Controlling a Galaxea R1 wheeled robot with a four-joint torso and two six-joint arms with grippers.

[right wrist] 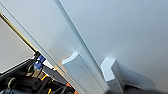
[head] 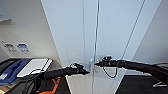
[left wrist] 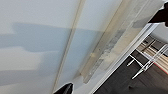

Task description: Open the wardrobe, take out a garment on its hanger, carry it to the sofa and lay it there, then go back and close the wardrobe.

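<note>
The wardrobe [head: 112, 30] stands right before me, tall and white, its two doors closed along a thin centre seam. Its two small white handles [head: 91, 63] sit at mid-height beside the seam. In the right wrist view they appear large and side by side, the left handle [right wrist: 78, 72] and the right handle [right wrist: 112, 75]. My left gripper [head: 85, 72] reaches in from the left, its tip just below and left of the handles. From the right, my right gripper [head: 97, 64] points at the handles, almost touching them. The garment, hanger and sofa are hidden.
A white flat panel [head: 35, 66] and a blue item [head: 10, 71] lie low on the left, under wall labels [head: 17, 48]. Dark floor [head: 140, 86] runs along the right of the wardrobe. A metal frame with thin legs [left wrist: 147, 62] stands on it nearby.
</note>
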